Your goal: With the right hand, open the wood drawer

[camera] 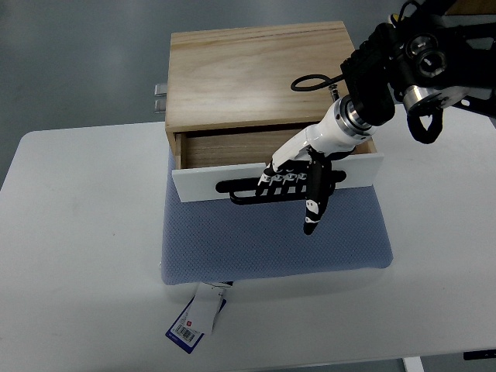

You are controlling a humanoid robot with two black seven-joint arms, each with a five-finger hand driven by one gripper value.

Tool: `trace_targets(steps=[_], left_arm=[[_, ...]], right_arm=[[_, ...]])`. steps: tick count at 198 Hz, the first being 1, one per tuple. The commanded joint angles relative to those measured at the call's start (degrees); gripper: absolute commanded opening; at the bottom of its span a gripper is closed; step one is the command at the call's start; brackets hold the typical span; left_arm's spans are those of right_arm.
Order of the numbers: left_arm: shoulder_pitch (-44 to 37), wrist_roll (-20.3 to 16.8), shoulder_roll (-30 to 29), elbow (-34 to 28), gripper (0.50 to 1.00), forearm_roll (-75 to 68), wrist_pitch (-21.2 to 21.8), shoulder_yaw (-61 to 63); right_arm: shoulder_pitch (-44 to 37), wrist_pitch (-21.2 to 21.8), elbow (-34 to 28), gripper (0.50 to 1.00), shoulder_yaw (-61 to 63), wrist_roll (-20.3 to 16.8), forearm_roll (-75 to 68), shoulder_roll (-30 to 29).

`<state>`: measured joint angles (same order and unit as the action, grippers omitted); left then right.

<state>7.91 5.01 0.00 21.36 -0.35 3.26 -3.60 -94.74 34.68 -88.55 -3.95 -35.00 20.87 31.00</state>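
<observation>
A light wood drawer box stands on a blue-grey cushion. Its drawer is pulled partly out, showing a bare wooden inside. The drawer has a white front panel with a black bar handle. My right hand reaches in from the upper right. Its fingers are curled over the handle, and the thumb points down in front of the panel. The left arm is out of view.
The cushion lies on a white table. A white and blue tag hangs from the cushion's front edge. A metal hinge or bracket sticks out at the box's left side. Grey floor lies beyond the table.
</observation>
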Motion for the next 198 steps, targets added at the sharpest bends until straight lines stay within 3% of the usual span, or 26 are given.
trace_targets(steps=[1, 144, 188, 189, 198], left_arm=[[0.00, 0.00, 0.00, 0.00, 1.000, 0.00, -0.01, 0.00], [0.00, 0.00, 0.00, -0.18, 1.000, 0.00, -0.01, -0.09], [0.00, 0.00, 0.00, -0.18, 1.000, 0.09, -0.01, -0.18], [0.00, 0.00, 0.00, -0.18, 1.000, 0.09, -0.01, -0.18], [0.00, 0.00, 0.00, -0.27, 1.000, 0.09, -0.01, -0.18]], right_arm=[[-0.27, 0.32, -1.36, 0.942, -0.01, 0.00, -1.27, 0.90], [-5.11, 0.32, -7.51, 0.942, 3.68, 0.00, -7.42, 5.21], [-5.46, 0.32, -3.29, 0.944, 10.19, 0.00, -6.72, 6.88], [-4.85, 0.13, 0.28, 0.942, 13.75, 0.00, -6.72, 7.84], [-4.23, -1.28, 3.74, 0.944, 17.04, 0.00, -6.72, 8.64]])
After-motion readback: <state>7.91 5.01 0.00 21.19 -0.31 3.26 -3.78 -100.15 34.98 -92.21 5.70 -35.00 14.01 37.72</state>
